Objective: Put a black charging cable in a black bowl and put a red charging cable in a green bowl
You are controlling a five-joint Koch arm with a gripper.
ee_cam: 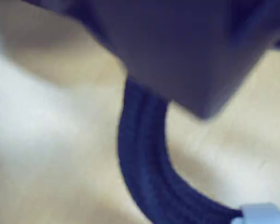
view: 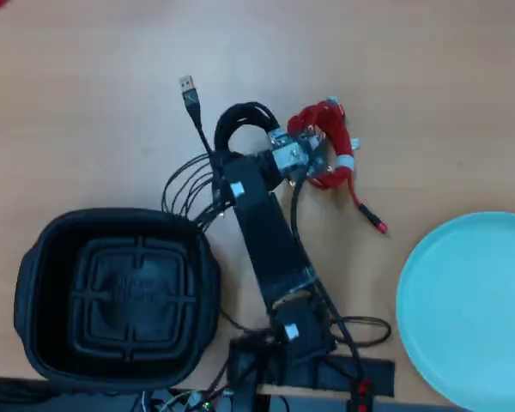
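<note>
In the overhead view the black charging cable (view: pixel 245 124) lies coiled on the wooden table, its USB plug (view: pixel 187 86) stretched up and to the left. My gripper (view: pixel 232 160) is down on the near edge of that coil. The blurred wrist view shows a dark part of the gripper (ee_cam: pixel 191 60) over the braided black charging cable (ee_cam: pixel 144 158), near a white tie (ee_cam: pixel 261 214). Only one dark mass shows, so the jaws cannot be read. The red charging cable (view: pixel 328 142) lies just right of the wrist. The black bowl (view: pixel 34 283) sits at lower left and the green bowl (view: pixel 468 309) at lower right, with nothing in either.
The arm's thin black wires (view: pixel 184 184) loop between the black bowl and the coil. The arm's base (view: pixel 292 348) stands at the table's near edge. Bare wood fills the top of the overhead view.
</note>
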